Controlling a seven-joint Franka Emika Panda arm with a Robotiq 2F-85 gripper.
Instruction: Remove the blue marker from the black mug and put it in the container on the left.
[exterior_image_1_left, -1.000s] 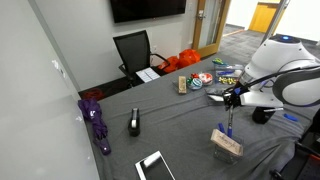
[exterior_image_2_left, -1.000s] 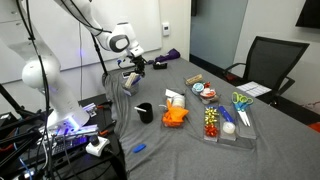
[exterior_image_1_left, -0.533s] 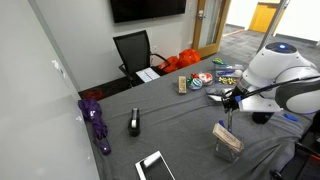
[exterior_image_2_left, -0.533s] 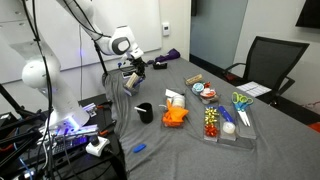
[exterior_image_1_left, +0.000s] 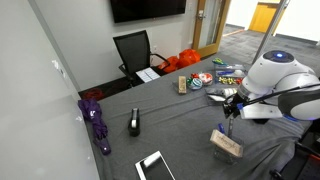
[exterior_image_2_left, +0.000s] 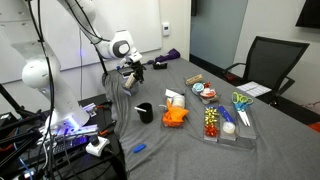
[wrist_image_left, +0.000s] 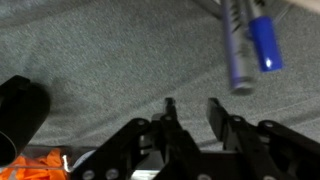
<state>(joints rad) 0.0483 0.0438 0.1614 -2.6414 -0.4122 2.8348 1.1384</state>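
Hovering over the tan box (exterior_image_1_left: 226, 143), the gripper (exterior_image_1_left: 231, 104) holds its fingers apart, empty; the blue marker (wrist_image_left: 264, 45) lies below, apparently delivered.

I see a grey-draped worktop (exterior_image_1_left: 175, 125) carrying an upright black gadget (exterior_image_1_left: 134, 123), a purple bundle (exterior_image_1_left: 96, 122) near its edge and a white-edged tablet (exterior_image_1_left: 155, 166) lying flat. A black office chair (exterior_image_1_left: 133, 49) stands behind it, under a dark wall screen (exterior_image_1_left: 147, 8).
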